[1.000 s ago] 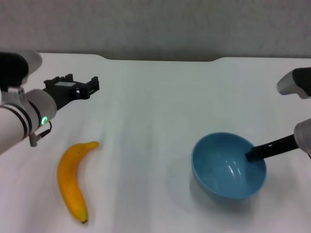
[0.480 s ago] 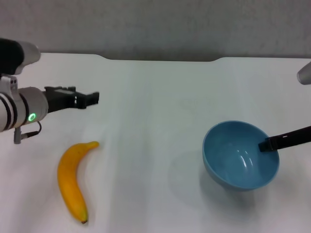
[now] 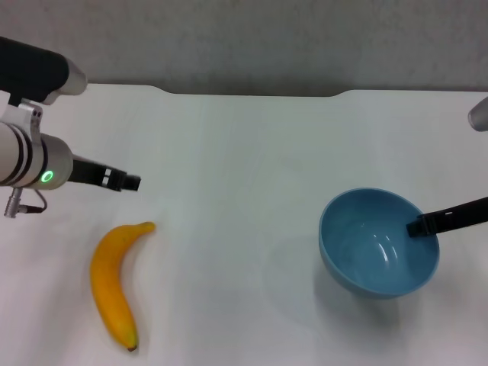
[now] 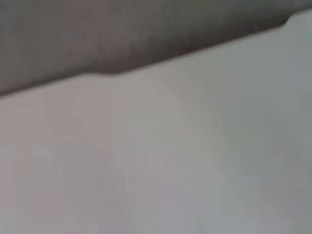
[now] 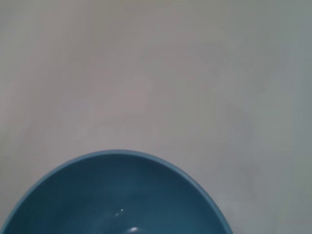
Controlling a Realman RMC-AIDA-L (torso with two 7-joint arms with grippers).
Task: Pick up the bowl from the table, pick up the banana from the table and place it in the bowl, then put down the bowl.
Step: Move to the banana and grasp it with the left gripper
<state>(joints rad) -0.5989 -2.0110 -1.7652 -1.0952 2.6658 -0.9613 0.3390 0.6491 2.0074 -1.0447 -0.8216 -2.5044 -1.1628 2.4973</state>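
Showing only in head view, banana lies leftward.

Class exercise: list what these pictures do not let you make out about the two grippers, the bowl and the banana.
- Left gripper, head view: jaws seen side-on; open or shut unclear.
- Right gripper, head view: only one dark finger shows at the bowl rim; arm cut by the edge.
- Bowl, right wrist view: near half cut off.
- Banana: absent from both wrist views.
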